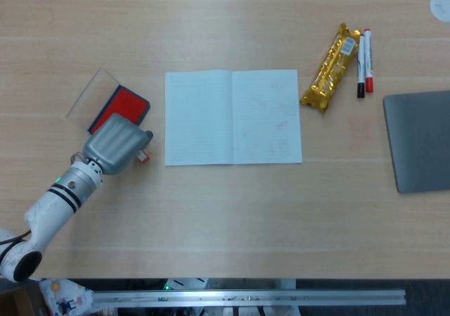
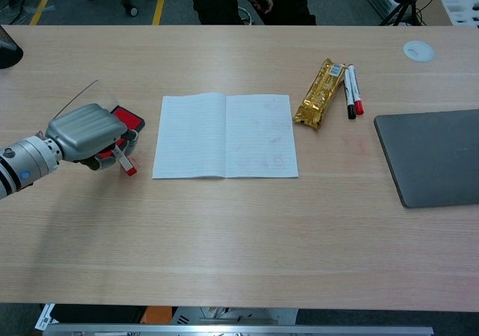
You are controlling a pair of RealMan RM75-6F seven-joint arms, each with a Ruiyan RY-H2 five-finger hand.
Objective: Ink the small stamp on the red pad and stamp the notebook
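My left hand [image 1: 117, 143] [image 2: 87, 133] sits at the left of the table, its fingers curled around the small white stamp [image 2: 124, 162] [image 1: 143, 155], whose red end points down toward the tabletop. The red ink pad [image 1: 122, 105] [image 2: 129, 117] lies just behind the hand, partly hidden by it in the chest view. The open notebook [image 1: 233, 117] [image 2: 224, 135] lies flat to the right of the hand, with faint red marks on its right page. My right hand shows in neither view.
The pad's clear lid [image 1: 92, 93] lies left of the pad. A gold snack bar [image 1: 331, 67] and two markers [image 1: 364, 60] lie right of the notebook. A grey laptop [image 1: 420, 140] sits at the right edge. A white disc [image 2: 418, 50] lies at the far right.
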